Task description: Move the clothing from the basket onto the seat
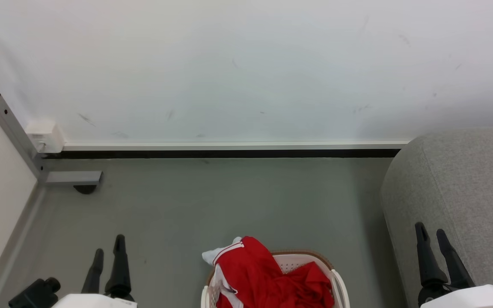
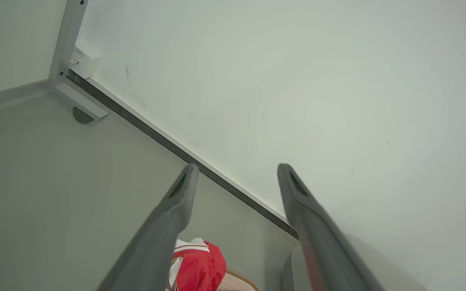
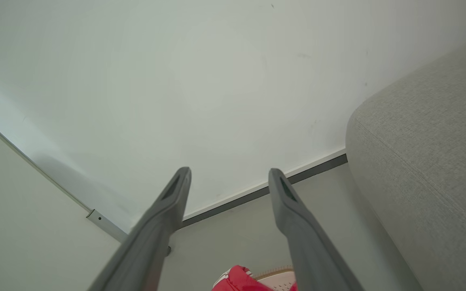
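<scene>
Clothing: bright red soft-fabric sports garments with white stripe trim [image 1: 268,278], heaped in the basket, one fold rising above its far left rim, with a bit of white cloth at the peak.
Basket: cream-white perforated plastic laundry basket with a brown rim [image 1: 340,285], on the dull grey floor [image 1: 229,205], well away from the floor's far edge and near the seat.
Seat: large rounded sofa in light grey woven fabric [image 1: 464,184], along the floor's right edge.
Left gripper [image 1: 109,244]: long dark fingers spread apart, empty, above the floor left of the basket.
Right gripper [image 1: 430,229]: fingers parted, empty, before the seat's rounded side.
Wall: plain white [image 1: 246,64]; grey metal post [image 1: 11,128] at the floor's far left corner.
</scene>
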`<state>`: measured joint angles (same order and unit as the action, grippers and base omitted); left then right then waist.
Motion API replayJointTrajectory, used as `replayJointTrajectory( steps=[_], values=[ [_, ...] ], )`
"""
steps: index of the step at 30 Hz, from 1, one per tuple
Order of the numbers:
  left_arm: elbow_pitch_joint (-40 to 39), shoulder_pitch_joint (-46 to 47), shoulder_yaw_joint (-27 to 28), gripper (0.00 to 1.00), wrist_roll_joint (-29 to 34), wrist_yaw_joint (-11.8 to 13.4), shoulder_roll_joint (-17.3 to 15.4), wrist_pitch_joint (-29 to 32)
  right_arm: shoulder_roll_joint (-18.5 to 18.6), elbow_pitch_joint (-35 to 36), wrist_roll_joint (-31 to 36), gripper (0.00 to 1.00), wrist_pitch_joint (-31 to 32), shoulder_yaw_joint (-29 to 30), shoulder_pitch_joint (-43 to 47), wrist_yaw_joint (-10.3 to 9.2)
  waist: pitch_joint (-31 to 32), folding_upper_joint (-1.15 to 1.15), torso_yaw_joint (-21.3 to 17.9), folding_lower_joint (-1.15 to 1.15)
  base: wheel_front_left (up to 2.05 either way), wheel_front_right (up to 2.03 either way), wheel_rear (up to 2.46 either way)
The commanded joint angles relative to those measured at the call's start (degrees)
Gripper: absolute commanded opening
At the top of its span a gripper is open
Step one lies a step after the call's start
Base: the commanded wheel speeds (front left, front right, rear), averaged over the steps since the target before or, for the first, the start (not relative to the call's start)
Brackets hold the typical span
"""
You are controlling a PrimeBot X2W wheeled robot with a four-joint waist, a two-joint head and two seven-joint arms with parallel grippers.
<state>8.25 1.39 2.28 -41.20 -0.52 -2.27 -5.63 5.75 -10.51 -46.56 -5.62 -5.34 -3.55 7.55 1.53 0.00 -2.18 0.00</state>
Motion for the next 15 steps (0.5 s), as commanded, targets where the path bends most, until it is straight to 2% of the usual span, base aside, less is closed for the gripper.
replayJointTrajectory(
  steps=[1,15],
  values=[
    [-1.09,0.02,-0.03,1.00,2.18,0.10,-0.52,-0.73,0.75,0.75,1.76,1.00,-0.70,-0.22,-0.63,-0.05,0.03,0.00,-0.07,0.00,0.00,0.00,0.00],
    [-2.28,-0.88,-0.80,1.00,11.12,0.69,-0.61,-2.91,0.70,1.27,9.56,1.00,-2.91,-0.82,-0.42,-0.06,0.31,0.00,-0.35,0.00,0.00,0.00,0.00]
  ],
)
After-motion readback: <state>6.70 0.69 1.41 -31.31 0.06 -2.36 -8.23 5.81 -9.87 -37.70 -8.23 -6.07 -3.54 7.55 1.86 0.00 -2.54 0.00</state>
